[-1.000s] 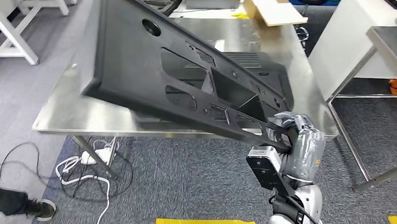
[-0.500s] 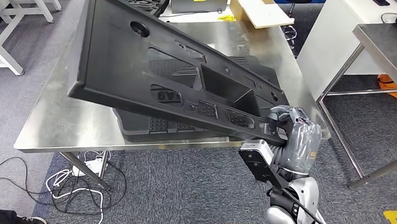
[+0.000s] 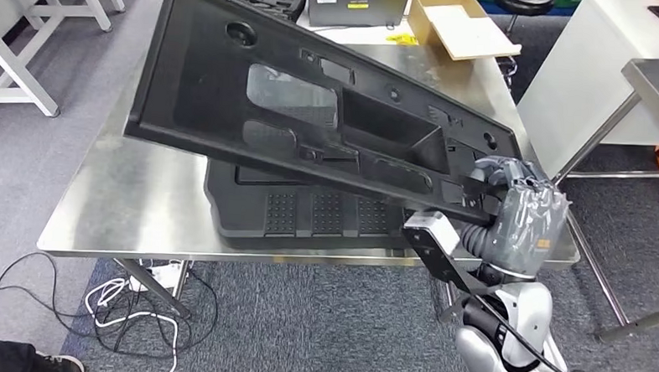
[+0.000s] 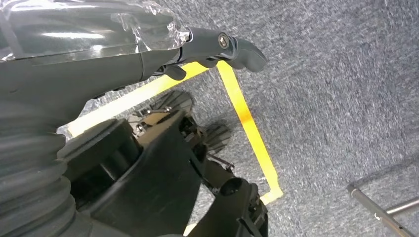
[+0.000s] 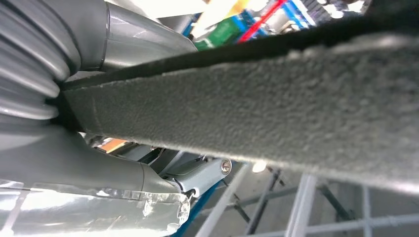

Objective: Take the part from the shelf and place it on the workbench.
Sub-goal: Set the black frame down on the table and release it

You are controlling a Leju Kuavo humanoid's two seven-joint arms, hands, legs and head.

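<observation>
Already off the shelf: right hand [image 3: 518,213] fingers clamp the black part [image 3: 313,110], tilted above the workbench [image 3: 124,202]. Set-down remains. Left hand [image 4: 217,47] fingers: open, empty.

The long black part [image 3: 313,110], held tilted in the right hand [image 3: 518,219], spans the surface [image 3: 116,193] from 10 to 4 o'clock and blocks passage above its middle. A second black panel [image 3: 308,214] lies flat beneath it, taking up the near centre. Bare steel lies open at 9 o'clock. A cardboard box [image 3: 459,24] stands at 1 o'clock.
</observation>
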